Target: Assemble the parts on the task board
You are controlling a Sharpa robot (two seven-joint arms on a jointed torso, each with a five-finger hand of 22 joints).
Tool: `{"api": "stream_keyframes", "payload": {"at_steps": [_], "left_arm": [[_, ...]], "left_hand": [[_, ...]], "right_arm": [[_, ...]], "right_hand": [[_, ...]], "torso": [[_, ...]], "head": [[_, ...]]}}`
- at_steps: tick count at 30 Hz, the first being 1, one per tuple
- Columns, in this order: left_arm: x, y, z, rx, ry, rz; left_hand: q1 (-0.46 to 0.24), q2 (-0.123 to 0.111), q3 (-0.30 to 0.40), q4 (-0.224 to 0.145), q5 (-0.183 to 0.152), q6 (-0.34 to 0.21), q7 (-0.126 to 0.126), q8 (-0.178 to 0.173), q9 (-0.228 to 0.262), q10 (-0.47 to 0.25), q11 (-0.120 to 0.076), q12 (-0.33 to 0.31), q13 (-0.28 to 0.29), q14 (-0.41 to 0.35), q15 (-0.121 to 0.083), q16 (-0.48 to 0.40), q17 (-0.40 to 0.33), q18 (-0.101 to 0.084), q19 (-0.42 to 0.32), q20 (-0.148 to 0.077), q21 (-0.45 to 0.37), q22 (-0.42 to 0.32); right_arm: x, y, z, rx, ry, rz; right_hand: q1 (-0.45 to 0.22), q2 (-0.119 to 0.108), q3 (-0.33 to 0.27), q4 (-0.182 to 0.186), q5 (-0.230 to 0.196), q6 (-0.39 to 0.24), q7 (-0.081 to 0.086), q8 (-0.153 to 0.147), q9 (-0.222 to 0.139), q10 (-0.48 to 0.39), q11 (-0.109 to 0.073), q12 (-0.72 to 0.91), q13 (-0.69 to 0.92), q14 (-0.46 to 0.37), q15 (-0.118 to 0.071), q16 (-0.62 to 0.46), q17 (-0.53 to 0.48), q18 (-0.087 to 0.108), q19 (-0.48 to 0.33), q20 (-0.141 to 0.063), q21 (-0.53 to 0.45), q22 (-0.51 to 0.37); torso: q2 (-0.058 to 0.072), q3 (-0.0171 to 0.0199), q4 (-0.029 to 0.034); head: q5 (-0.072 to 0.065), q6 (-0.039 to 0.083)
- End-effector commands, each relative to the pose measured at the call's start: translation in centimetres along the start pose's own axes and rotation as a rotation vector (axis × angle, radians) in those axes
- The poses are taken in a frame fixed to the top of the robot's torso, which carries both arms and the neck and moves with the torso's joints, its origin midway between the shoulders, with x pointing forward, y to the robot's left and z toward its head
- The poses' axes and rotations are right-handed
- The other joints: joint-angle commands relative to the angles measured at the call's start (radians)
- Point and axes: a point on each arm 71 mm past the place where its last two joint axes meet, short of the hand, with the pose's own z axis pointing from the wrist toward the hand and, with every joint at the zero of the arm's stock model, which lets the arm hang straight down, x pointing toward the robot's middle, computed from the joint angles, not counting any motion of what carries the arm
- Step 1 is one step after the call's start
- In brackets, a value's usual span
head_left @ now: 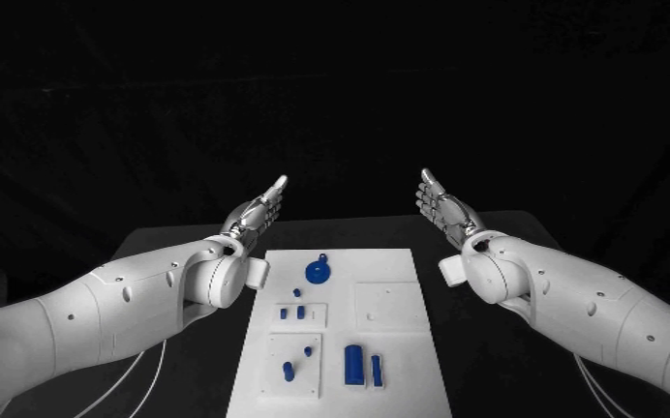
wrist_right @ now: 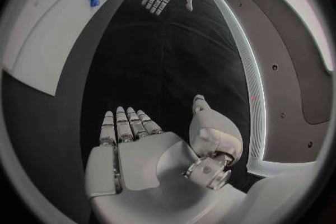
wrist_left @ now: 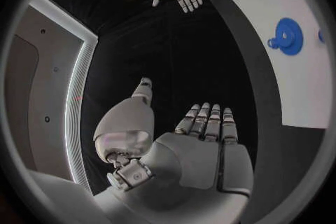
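Parts: small blue plastic pieces (head_left: 353,364) on flat white task board (head_left: 398,268), lower centre of head view. Left hand (head_left: 257,211) and right hand (head_left: 447,207) flank its far end, fingers straight, close together, holding nothing. Risk: blind descent could scatter loose pieces.

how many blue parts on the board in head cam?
8. One round part at the board's far end; one small below it; two in the middle-left square; two in the near-left square; two long bars beside them. Smaller ones may escape notice.
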Motion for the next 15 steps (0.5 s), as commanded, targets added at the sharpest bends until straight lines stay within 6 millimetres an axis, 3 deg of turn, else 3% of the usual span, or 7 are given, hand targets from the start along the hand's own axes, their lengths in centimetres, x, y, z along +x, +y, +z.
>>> {"api": "stream_keyframes", "payload": {"at_steps": [1,3,7,15], "left_arm": [[1.0,0.4,-1.5,0.048,-0.093,-0.006],[2.2,1.0,-3.0,0.051,-0.113,-0.028],[3.6,1.5,-5.0,0.055,-0.141,-0.053],[5.0,1.7,-7.2,0.058,-0.172,-0.075]], "left_hand": [[-0.522,-0.004,0.002,0.011,-0.026,-0.176,-0.01,-0.011,-0.007,-0.204,-0.01,-0.009,-0.007,-0.177,-0.013,-0.011,-0.007,-0.03,-0.114,-0.018,-0.013,-0.026],[-0.522,-0.004,0.002,0.011,-0.026,-0.176,-0.01,-0.011,-0.007,-0.204,-0.01,-0.009,-0.007,-0.177,-0.013,-0.011,-0.007,-0.03,-0.114,-0.018,-0.013,-0.026],[-0.522,-0.004,0.002,0.011,-0.026,-0.176,-0.01,-0.011,-0.007,-0.204,-0.01,-0.009,-0.007,-0.177,-0.013,-0.011,-0.007,-0.03,-0.114,-0.018,-0.013,-0.026],[-0.522,-0.004,0.002,0.011,-0.026,-0.176,-0.01,-0.011,-0.007,-0.204,-0.01,-0.009,-0.007,-0.177,-0.013,-0.011,-0.007,-0.03,-0.114,-0.018,-0.013,-0.026]], "right_arm": [[0.6,0.6,-1.0,-0.064,-0.103,0.075],[1.7,0.5,-2.2,-0.073,-0.122,0.103],[3.4,0.3,-4.4,-0.072,-0.154,0.144],[5.5,-0.2,-7.8,-0.043,-0.199,0.185]], "right_hand": [[-0.305,-0.013,0.016,0.01,-0.026,-0.117,-0.015,-0.011,-0.007,-0.176,-0.016,-0.011,-0.007,-0.206,-0.015,-0.009,-0.01,-0.028,-0.117,-0.019,-0.011,-0.024],[-0.305,-0.013,0.016,0.01,-0.026,-0.117,-0.015,-0.011,-0.007,-0.176,-0.016,-0.011,-0.007,-0.206,-0.015,-0.009,-0.01,-0.028,-0.117,-0.019,-0.011,-0.024],[-0.305,-0.013,0.016,0.01,-0.026,-0.117,-0.015,-0.011,-0.007,-0.176,-0.016,-0.011,-0.007,-0.206,-0.015,-0.009,-0.01,-0.028,-0.117,-0.019,-0.011,-0.024],[-0.305,-0.013,0.016,0.01,-0.026,-0.117,-0.015,-0.011,-0.007,-0.176,-0.016,-0.011,-0.007,-0.206,-0.015,-0.009,-0.01,-0.028,-0.117,-0.019,-0.011,-0.024]], "torso": [[-0.062,-0.0205,0.0197],[-0.081,-0.0268,0.0258],[-0.098,-0.0326,0.0315],[-0.101,-0.0336,0.0324]], "head": [[-0.012,-0.034],[-0.016,-0.046],[-0.02,-0.059],[-0.021,-0.061]]}}
